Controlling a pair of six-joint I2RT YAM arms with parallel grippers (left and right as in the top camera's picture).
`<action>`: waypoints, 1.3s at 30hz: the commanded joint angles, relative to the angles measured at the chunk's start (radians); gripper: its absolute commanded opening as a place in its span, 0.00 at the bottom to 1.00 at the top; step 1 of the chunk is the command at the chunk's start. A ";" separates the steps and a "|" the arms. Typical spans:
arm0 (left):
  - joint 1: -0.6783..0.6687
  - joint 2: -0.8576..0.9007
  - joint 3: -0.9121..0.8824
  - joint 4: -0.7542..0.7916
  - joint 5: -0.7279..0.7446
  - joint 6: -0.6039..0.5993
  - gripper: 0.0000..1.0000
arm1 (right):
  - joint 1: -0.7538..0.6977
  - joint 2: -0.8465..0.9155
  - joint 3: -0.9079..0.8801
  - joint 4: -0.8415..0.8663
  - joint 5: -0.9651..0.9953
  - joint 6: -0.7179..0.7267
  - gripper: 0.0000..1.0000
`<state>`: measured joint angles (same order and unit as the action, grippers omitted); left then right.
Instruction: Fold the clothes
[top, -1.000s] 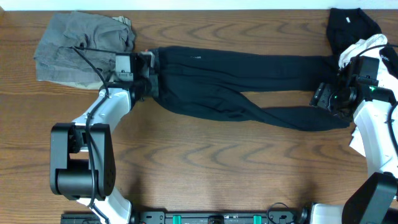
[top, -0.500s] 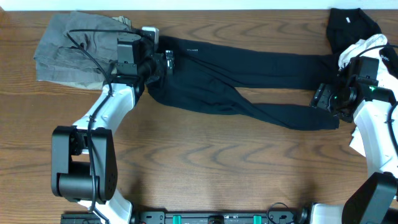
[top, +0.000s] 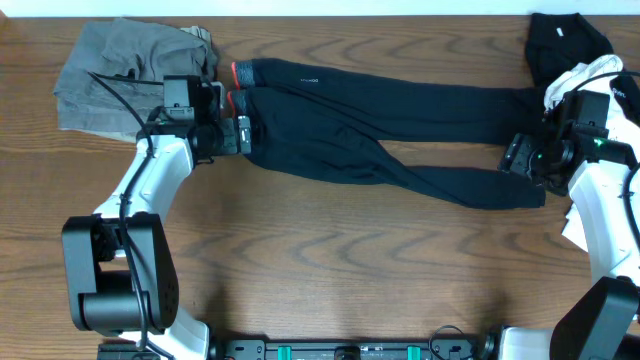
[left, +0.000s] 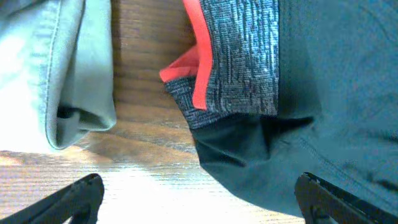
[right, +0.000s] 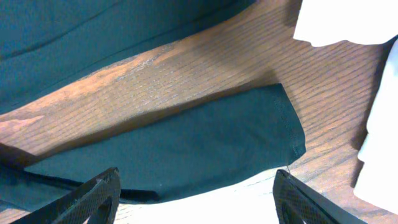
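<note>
The clothes are long black trousers (top: 400, 120) laid across the table, waist at the left, both legs running right. Their grey waistband (left: 239, 62) with its red-orange lining lies flat on the wood. My left gripper (top: 240, 120) sits at the waist's near corner, open and holding nothing. In the left wrist view this gripper (left: 199, 202) spans bare wood and the edge of the black cloth. My right gripper (top: 513, 158) hovers open at the leg ends. In its own view the right gripper (right: 196, 199) is over a leg cuff (right: 186, 149), not gripping it.
A crumpled grey-khaki garment (top: 130, 75) lies at the back left, its hem (left: 62, 74) close to the waistband. A black garment (top: 565, 40) and white cloth (top: 590, 72) sit at the back right, near the right arm. The white cloth (right: 348, 18) edges the right wrist view.
My left gripper let go of the waistband and opened, then drew back left. The waist now lies further back with its red lining showing. The right arm stayed put.
</note>
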<state>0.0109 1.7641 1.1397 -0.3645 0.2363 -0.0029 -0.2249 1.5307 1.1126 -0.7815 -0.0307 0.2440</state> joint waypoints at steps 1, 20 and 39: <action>-0.006 -0.001 -0.022 0.006 -0.002 0.080 0.87 | 0.010 0.000 0.019 0.007 -0.004 -0.013 0.76; -0.008 0.188 -0.022 0.219 0.018 0.148 0.69 | 0.010 0.000 0.019 0.008 -0.003 -0.013 0.76; -0.026 0.299 -0.022 0.328 0.047 0.013 0.06 | 0.010 0.000 0.019 0.020 -0.004 -0.013 0.76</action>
<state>-0.0105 2.0106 1.1324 -0.0143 0.2913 0.0570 -0.2249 1.5311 1.1130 -0.7624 -0.0307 0.2436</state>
